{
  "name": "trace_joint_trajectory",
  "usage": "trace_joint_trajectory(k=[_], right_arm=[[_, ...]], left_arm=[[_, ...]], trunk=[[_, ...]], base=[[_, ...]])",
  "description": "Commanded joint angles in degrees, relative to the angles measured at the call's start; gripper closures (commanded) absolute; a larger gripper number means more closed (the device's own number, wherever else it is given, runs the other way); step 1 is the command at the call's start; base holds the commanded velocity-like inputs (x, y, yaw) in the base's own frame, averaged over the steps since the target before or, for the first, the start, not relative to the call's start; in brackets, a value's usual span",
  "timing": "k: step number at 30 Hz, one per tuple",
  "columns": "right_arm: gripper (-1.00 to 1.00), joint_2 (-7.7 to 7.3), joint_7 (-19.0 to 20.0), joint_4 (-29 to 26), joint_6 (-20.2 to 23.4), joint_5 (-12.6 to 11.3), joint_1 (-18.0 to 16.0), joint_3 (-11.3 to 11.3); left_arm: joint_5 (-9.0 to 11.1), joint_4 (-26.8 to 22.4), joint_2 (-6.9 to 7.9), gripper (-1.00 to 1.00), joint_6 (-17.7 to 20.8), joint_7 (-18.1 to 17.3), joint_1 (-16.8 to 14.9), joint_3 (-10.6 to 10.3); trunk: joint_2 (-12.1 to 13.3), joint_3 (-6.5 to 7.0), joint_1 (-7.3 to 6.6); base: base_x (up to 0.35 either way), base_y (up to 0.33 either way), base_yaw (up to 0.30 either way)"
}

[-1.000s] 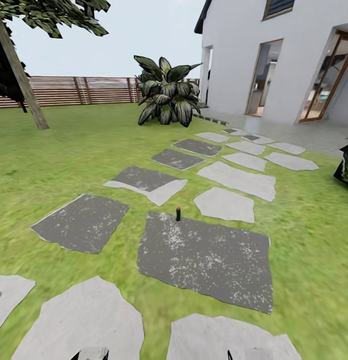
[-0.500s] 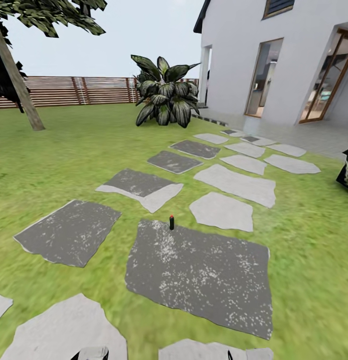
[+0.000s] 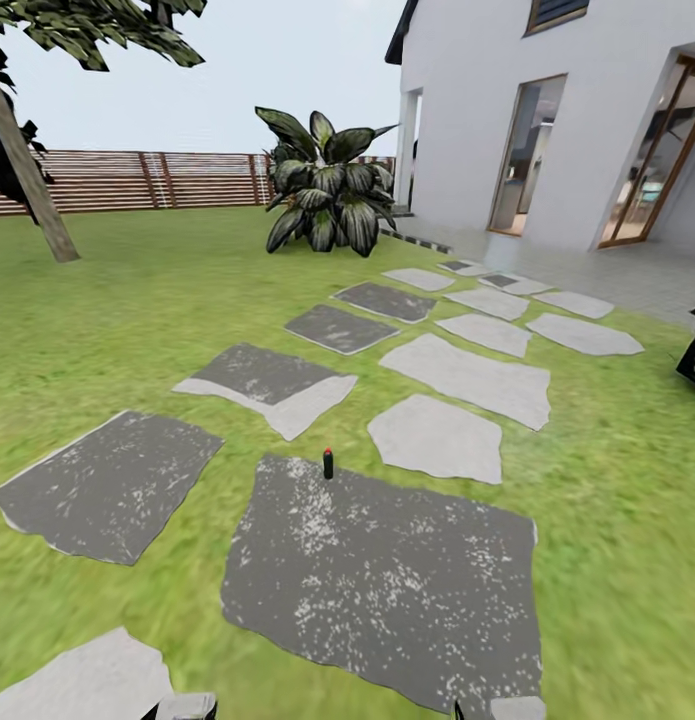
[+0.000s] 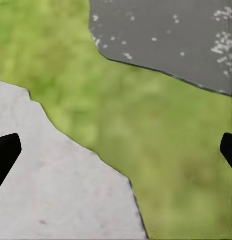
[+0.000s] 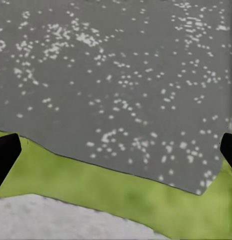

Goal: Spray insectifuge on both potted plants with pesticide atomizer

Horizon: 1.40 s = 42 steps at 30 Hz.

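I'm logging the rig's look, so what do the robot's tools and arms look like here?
Little shows. In each wrist view, the left tool and right tool have black, blunt fingertips at the picture's edges. The head view shows pale grey, dark-edged arm parts at the bottom edge. No cables or markings are visible.

Ground here is a green lawn [image 3: 117, 320] with flat stepping stones set into it. The big dark speckled slab [image 3: 387, 580] is nearest, and a small dark bottle with a red top [image 3: 328, 463] stands upright right at its far edge. Paler stones [image 3: 467, 375] and more dark ones [image 3: 107, 485] trail toward the house, where grass meets a pale paved strip [image 3: 607, 275].
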Motion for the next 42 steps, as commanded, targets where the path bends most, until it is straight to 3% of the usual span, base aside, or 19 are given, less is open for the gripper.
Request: trace_joint_trajectory(k=[1,15,32,42], right_arm=[[-1.0,0.0,-0.4,0.1,-0.1,0.5,0.0,0.0],[-1.0,0.02,-0.5,0.1,-0.1,0.5,0.0,0.0],[-1.0,0.08,-0.5,0.0,-0.1,0.5,0.0,0.0],[-1.0,0.09,-0.6,0.0,-0.1,0.5,0.0,-0.1]], left_arm=[[-0.5,0.1,-0.01,-1.0,-0.2,0.0,0.0,0.4],[-0.5,0.1,-0.01,-1.0,-0.2,0.0,0.0,0.4],[-0.5,0.1,0.03,-1.0,-0.2,0.0,0.0,0.4],[-0.5,0.1,0.07,-1.0,-0.2,0.0,0.0,0.5]], trunk=[[0.0,-0.05,0.02],[0.0,-0.05,0.02],[0.0,-0.05,0.02],[0.0,-0.05,0.02]], base=[[0.283,-0.167,0.0],[0.282,-0.167,-0.007],[0.282,-0.168,-0.237],[0.28,-0.169,-0.048]])
